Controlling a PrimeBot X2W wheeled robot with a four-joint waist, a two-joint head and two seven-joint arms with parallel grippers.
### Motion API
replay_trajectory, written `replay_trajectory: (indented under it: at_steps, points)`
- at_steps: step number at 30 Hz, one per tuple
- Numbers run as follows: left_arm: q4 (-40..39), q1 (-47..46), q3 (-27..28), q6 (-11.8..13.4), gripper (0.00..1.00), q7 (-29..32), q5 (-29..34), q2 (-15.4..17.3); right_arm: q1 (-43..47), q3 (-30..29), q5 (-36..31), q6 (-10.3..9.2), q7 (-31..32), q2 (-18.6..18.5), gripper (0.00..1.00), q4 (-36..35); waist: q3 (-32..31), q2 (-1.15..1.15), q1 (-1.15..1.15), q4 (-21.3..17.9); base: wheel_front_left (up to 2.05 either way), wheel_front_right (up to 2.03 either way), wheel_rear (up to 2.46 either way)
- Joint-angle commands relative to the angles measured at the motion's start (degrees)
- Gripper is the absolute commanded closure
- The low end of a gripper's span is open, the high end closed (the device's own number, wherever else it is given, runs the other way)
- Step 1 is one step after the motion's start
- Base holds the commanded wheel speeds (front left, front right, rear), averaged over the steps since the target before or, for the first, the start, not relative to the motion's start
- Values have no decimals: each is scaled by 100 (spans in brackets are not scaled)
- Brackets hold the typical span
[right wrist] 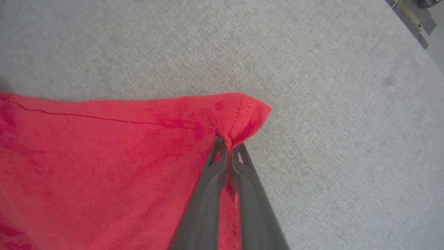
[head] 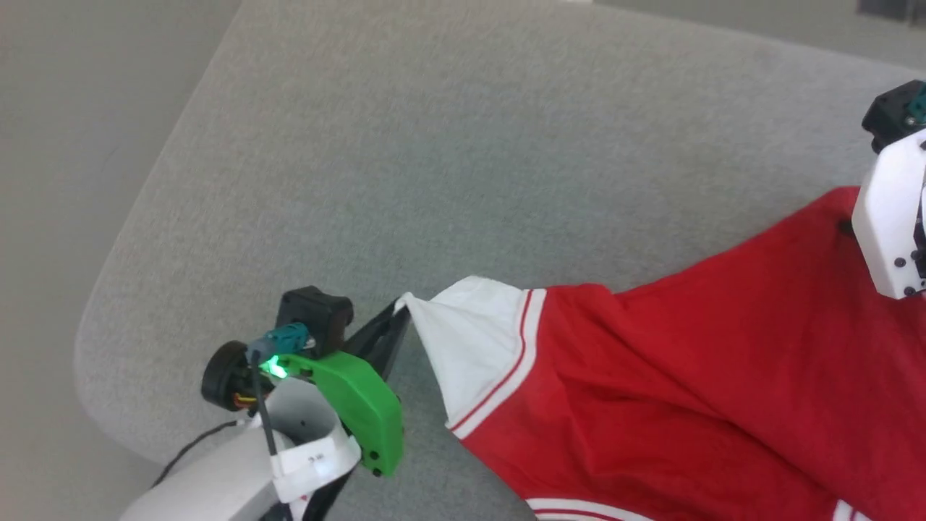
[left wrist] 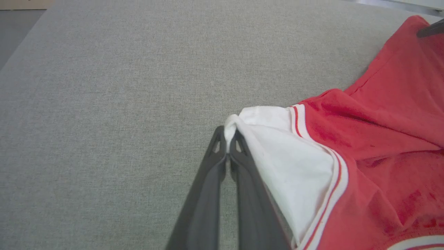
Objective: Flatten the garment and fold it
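The garment point(head: 687, 376), a red jersey with a white sleeve and red-and-white striped trim, lies stretched across the grey table. My left gripper point(head: 399, 307) is shut on the tip of the white sleeve point(left wrist: 277, 152), and in the left wrist view its fingertips point(left wrist: 227, 137) pinch the bunched white cloth. My right gripper point(right wrist: 227, 146) is shut on a red corner of the garment point(right wrist: 242, 114), with fabric caught between its fingers. In the head view the right arm's white wrist point(head: 893, 210) stands over the garment's far right corner and hides its fingers there.
The grey fabric-covered table point(head: 434, 145) has a rounded corner at the left, with pale floor point(head: 65, 217) beyond it. A wide stretch of bare table lies behind the garment. A dark cable point(head: 192, 449) hangs from the left arm.
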Motion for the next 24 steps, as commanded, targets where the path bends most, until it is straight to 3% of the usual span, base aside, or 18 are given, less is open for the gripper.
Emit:
replay_trajectory:
  at_steps: [1,11,24]
  points:
    - [-7,-74,44,-14,100,21,-42,77,-76,45,133,-8,-167,-57,100,-7,-419,0,0,-320,0,0,0]
    - [-177,-58,324,15,100,53,-215,460,23,148,1015,-8,-1232,-404,100,-245,-1161,0,0,-809,0,0,0]
    - [-783,-682,1098,-82,100,41,-427,974,192,-351,1684,-8,-2165,-701,100,-1176,-1644,0,0,-1406,0,0,0]
